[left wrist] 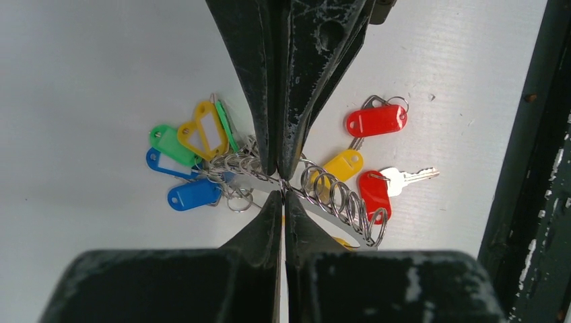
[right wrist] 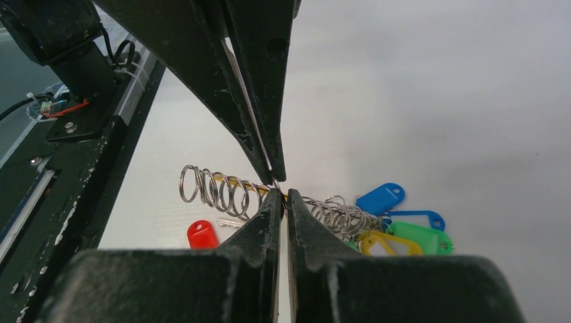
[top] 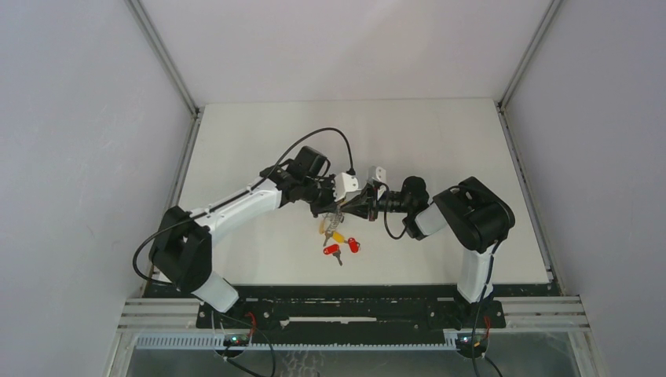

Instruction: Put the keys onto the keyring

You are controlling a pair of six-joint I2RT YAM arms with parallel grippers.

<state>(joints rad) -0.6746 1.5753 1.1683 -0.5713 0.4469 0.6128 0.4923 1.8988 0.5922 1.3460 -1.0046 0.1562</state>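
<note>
- L gripper [left wrist: 283,196]: jaws fully closed, tips nipping the wire of the keyring [left wrist: 240,163] mid-coil.
- R gripper [right wrist: 281,196]: also closed tight, tip-to-tip w/ L, pinching same spot.
- Ring itself: stretched silver coil held betw. both sets of tips; green, blue + yel tags bunched at one end.
- On table [top: 440,141]: keys [left wrist: 402,177] lie loose just beside the coil, robot side; two red tags [left wrist: 376,121], one silver blade showing.
- yel tag [left wrist: 343,165] right against coil; can't tell if attached.
- Surface plain white. Grey walls [top: 78,157] on 3 sides, black rail [top: 353,310] at near edge.
</note>
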